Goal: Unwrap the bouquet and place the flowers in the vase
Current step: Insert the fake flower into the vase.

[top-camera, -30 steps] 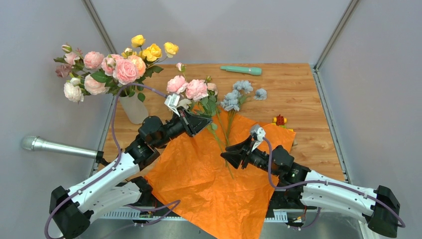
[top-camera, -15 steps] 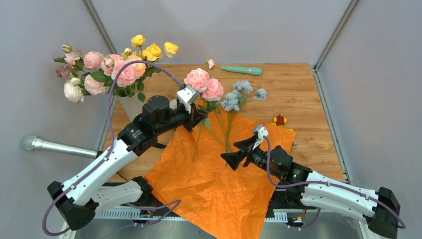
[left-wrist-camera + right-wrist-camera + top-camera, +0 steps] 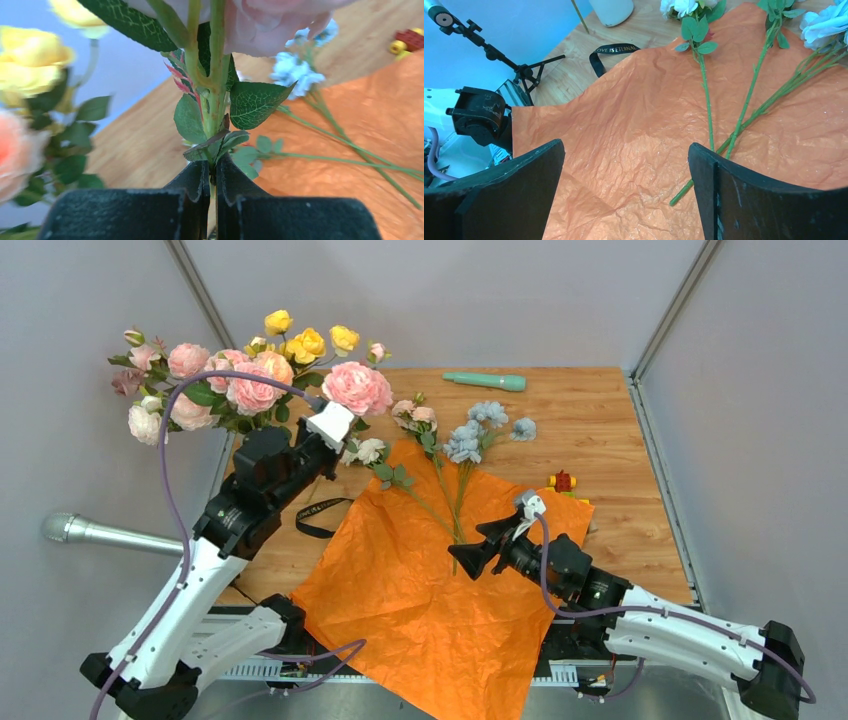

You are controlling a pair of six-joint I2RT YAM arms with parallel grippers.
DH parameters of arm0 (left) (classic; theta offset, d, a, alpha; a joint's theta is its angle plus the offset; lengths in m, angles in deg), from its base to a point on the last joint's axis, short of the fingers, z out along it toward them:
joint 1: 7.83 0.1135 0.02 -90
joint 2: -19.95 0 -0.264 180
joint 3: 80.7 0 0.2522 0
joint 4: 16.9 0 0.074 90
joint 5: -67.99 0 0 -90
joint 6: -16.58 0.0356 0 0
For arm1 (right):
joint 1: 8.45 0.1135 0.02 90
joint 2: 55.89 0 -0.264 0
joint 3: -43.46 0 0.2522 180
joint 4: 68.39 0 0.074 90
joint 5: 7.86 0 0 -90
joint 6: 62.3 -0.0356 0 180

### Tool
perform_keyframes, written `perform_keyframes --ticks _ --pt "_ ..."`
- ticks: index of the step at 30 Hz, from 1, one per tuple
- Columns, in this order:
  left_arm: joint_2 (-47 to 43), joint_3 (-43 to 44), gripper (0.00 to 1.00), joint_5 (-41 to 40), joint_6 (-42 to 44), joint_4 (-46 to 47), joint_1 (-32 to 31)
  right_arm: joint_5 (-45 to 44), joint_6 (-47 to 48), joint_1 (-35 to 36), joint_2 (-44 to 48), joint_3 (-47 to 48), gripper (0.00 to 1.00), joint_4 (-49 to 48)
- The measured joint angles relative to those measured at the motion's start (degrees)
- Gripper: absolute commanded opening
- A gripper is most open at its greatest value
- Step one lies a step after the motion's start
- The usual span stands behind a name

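Upper left, the left jaws clamp a pink flower point(image 3: 356, 387) by its stem; the right jaws gape wide over loose stems point(image 3: 705, 95) on paper point(image 3: 624, 140).

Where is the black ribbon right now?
In the top view the black ribbon lies on the wooden table at the left, beside the left edge of the orange paper, with the white vase just beyond it.

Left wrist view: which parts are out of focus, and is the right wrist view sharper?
Left wrist view: the pink rose stem in the left gripper is sharp, while the yellow blooms at the left are blurred. Right wrist view: sharp throughout, and the creases of the orange paper show clearly.
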Motion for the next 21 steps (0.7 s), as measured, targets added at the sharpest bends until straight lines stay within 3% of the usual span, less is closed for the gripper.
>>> perform_keyframes --ticks 10,21 --pt "0.7 4.6 0.0 0.4 5.9 3.9 11.8 -1.0 0.0 0.0 1.8 0.0 0.96 1.2" --pt "4.5 4.6 0.0 4.6 6.1 8.1 22.1 -1.3 -0.4 0.0 3.8 -0.2 0.96 3.2"
